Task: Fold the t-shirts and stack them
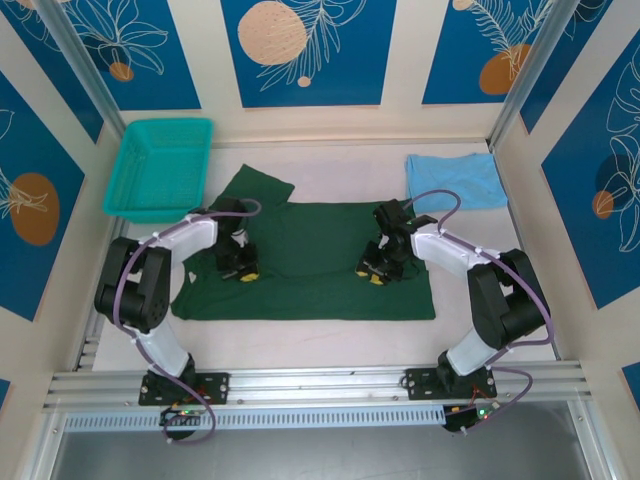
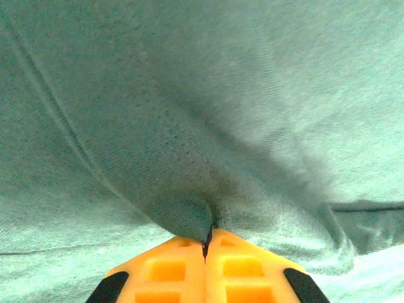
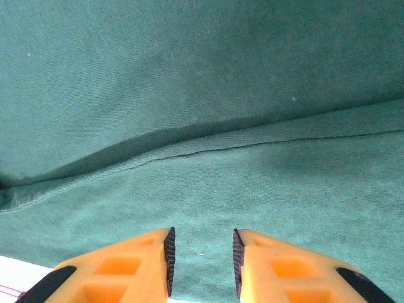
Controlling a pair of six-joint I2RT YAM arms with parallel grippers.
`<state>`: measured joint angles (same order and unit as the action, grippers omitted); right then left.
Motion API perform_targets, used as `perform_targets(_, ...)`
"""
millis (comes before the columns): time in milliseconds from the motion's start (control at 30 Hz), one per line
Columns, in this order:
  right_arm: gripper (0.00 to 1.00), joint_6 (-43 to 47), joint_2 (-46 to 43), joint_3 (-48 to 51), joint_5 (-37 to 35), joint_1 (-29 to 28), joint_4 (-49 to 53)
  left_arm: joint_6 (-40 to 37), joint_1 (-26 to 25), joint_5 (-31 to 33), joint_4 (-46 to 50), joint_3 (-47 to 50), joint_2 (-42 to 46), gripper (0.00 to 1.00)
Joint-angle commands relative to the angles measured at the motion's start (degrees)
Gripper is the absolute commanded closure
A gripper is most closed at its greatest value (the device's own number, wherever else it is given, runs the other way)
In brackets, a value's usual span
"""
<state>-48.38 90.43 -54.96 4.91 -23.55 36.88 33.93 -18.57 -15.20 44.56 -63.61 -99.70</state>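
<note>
White-and-black left arm [image 1: 185,238] and right arm [image 1: 447,246], purple cables [image 1: 440,194], orange jaws, black ribbed pads [image 3: 169,259]

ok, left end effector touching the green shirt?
Touching. The left wrist view shows the left end effector shut, a fold of the green shirt pinched between its tips.

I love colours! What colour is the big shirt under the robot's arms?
The big shirt is dark green, seen best in the top external view.
</note>
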Motion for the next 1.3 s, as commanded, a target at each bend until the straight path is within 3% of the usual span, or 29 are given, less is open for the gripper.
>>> perform_targets(0,0.68,0.2,-1.6,0.3,0.1,0.4,1.1,-2.5,-2.5,3.8,3.1,-4.1,-2.0,1.0)
perform_targets(267,0.68,-0.2,-1.2,0.1,0.1,0.6,1.3,-4.4,-5.4,9.3,5.2,-13.1,-8.1,1.0)
perform_targets(600,0.68,-2.0,-1.5,-0.9,-2.3,2.2,4.9,-7.6,-7.0,9.3,7.2,-26.3,-17.6,0.84)
perform_targets(1000,0.68,-4.2,-5.1,1.4,-3.7,5.8,6.4,-12.4,-8.5,2.3,7.9,-34.5,-21.3,0.92)
perform_targets(1033,0.68,-4.3,-5.2,1.6,-3.7,5.9,6.6,-12.4,-8.7,2.6,8.2,-34.4,-21.0,0.88)
perform_targets(1167,0.67,-4.6,-6.4,2.4,-3.9,6.3,6.4,-8.3,-8.1,8.3,11.6,-33.0,-17.7,0.45)
perform_targets(1267,0.67,-4.6,-7.2,3.5,-3.9,6.4,5.9,-3.7,-7.4,7.5,10.7,-29.8,-15.4,0.34)
